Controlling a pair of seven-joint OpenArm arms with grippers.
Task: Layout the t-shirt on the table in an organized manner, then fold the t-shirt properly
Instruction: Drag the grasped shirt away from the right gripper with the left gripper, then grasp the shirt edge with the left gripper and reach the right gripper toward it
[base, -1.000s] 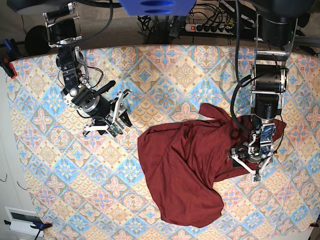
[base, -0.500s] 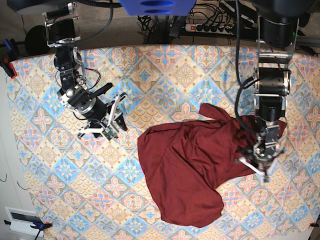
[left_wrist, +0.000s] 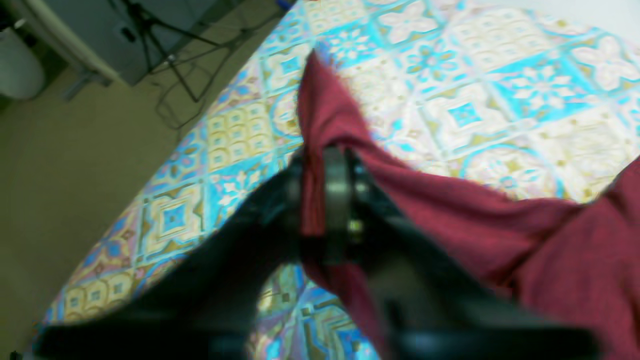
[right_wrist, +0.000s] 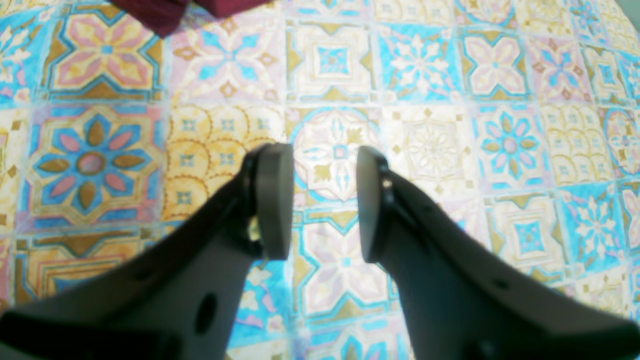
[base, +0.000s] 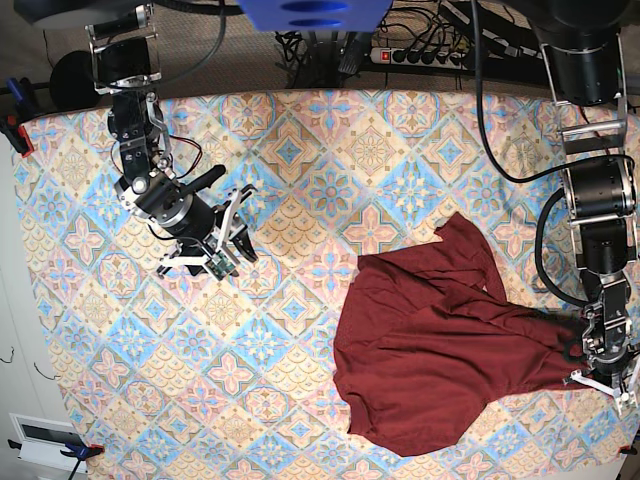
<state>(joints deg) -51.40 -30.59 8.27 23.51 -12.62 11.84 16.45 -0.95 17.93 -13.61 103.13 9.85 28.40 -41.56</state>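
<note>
The t-shirt (base: 440, 370) lies crumpled in the lower right of the base view on the table (base: 330, 160), one end stretched to the left gripper (base: 605, 375) at the far right edge. Its jaws are pinched on a fold of that maroon cloth. The right gripper (base: 228, 245) hovers at upper left, well apart from the shirt, jaws parted and empty.

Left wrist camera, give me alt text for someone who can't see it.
The left gripper pinches a fold of the dark red t-shirt, which trails right over the tile-patterned table. The floor lies beyond the table's edge.
</note>
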